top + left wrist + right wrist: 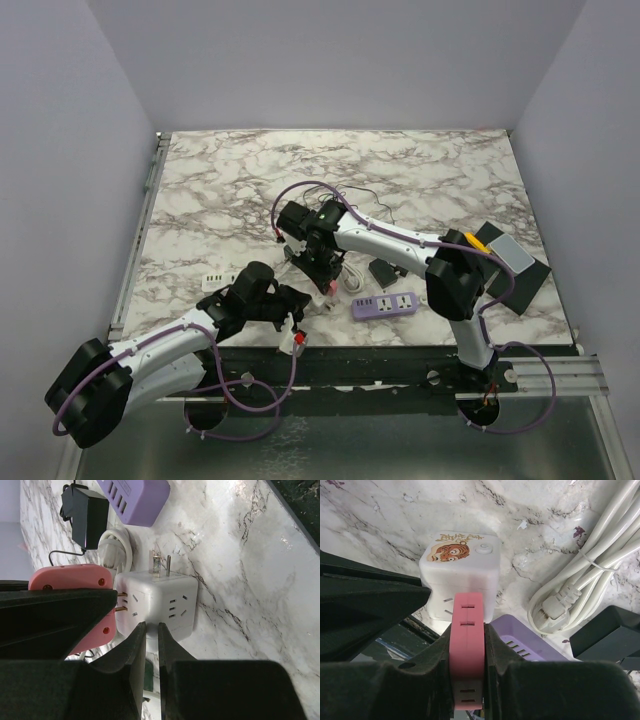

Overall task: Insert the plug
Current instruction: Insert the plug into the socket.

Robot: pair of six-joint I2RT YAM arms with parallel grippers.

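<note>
Purple power strip (385,305) near black adapter (383,272) and coiled white cable (592,562)

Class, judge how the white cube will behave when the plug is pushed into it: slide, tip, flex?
The cube will probably slide: it rests loose on glossy marble, so the shut left gripper beside it likely braces it. Its hard-looking plastic should not flex. Squat and boxy, it seems unlikely to roll or tip.
</note>
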